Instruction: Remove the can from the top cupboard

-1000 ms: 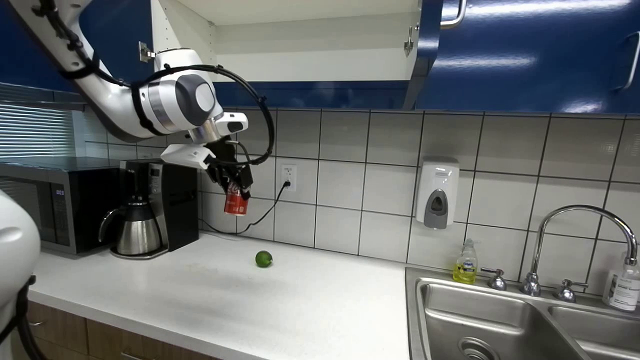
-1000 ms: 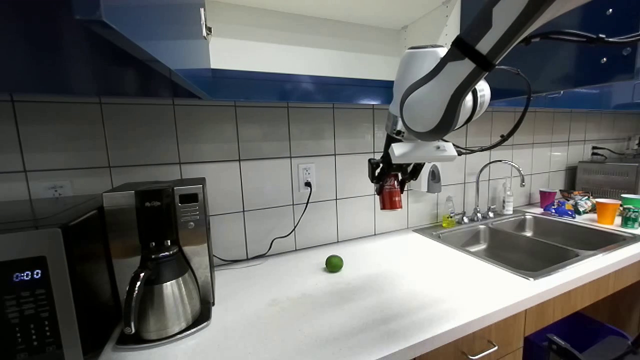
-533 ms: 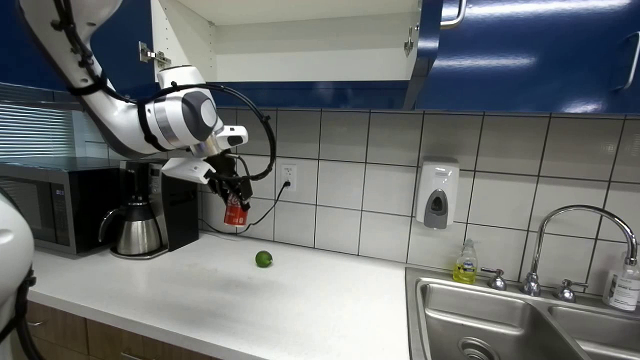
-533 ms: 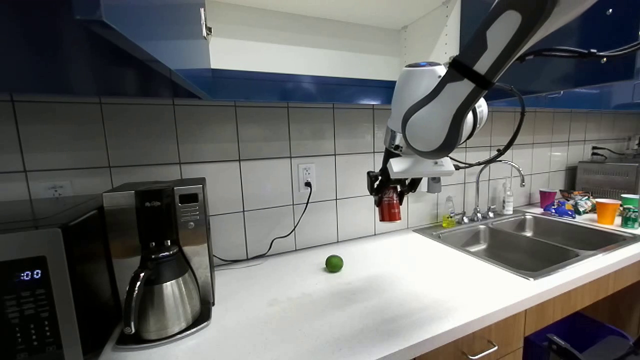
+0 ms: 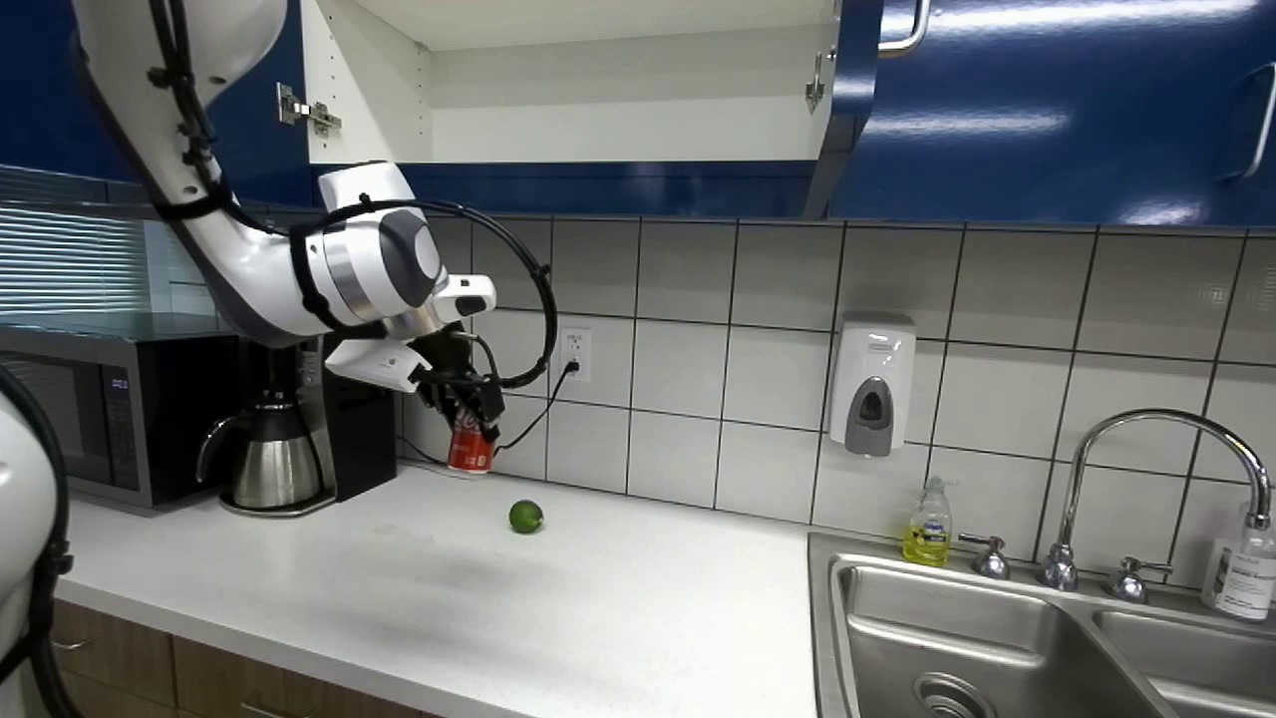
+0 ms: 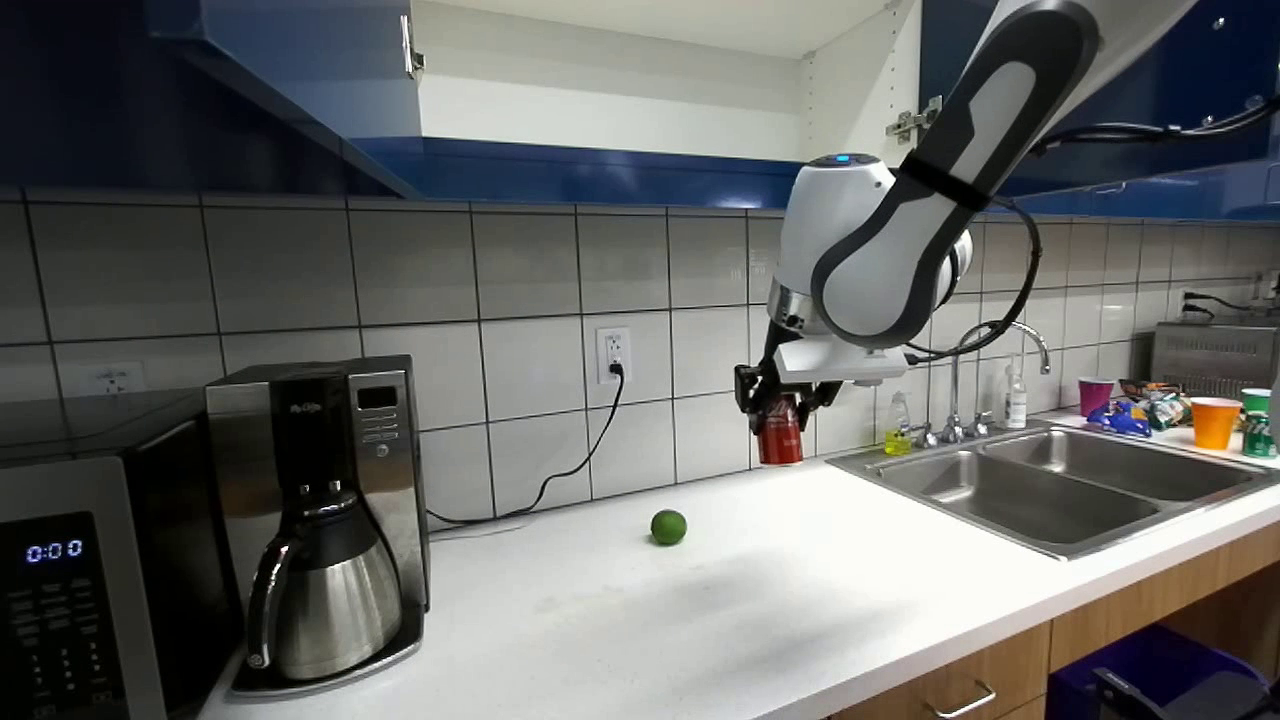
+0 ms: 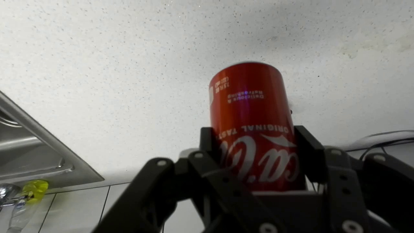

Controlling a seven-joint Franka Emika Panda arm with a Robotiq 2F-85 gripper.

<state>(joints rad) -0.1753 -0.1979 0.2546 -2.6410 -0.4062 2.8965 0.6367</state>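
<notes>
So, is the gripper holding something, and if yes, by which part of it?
Yes, the gripper holds the red can by its upper part, with the fingers on opposite sides and the lower part uncovered.

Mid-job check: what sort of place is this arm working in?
A kitchen, by the look of it: there is a double sink, a coffee maker and a microwave. Home or workplace, I can't tell.

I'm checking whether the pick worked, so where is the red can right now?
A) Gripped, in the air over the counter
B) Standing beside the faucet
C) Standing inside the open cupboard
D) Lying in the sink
A: in the wrist view the red can is clamped in the gripper, and in both exterior views it hangs above the counter.
</notes>
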